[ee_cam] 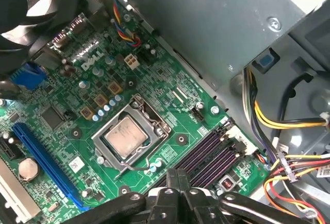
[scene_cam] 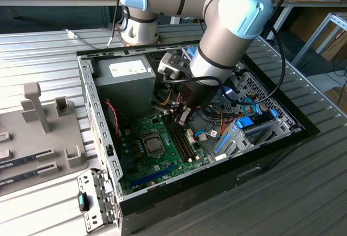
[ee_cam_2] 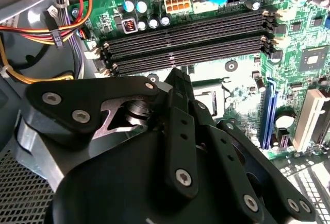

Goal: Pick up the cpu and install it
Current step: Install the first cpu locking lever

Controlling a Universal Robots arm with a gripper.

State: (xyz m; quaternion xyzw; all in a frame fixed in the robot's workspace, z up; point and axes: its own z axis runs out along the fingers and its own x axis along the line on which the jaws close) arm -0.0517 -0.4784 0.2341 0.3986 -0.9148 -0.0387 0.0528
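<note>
1. Grey fixture tray (scene_cam: 40,133) w/ upright posts lies on the ribbed table (scene_cam: 43,57), at the exterior view's left of the PC case (scene_cam: 87,100).
2. Inside the case: grey power-supply box (scene_cam: 127,81) at the back, green motherboard (scene_cam: 133,138) on the floor.
3. The cpu (ee_cam: 125,137) sits in its socket on the board, silver top up, the socket frame (ee_cam: 154,120) closed around it; also seen in the exterior view (scene_cam: 154,145).
4. Pincer (ee_cam: 178,178) hangs over the black memory slots (ee_cam: 209,157), just beside the socket. Fingers (ee_cam: 171,180) are pressed together, nothing held.
5. Blue drive bay (scene_cam: 244,130) is at the exterior view's right.
</note>
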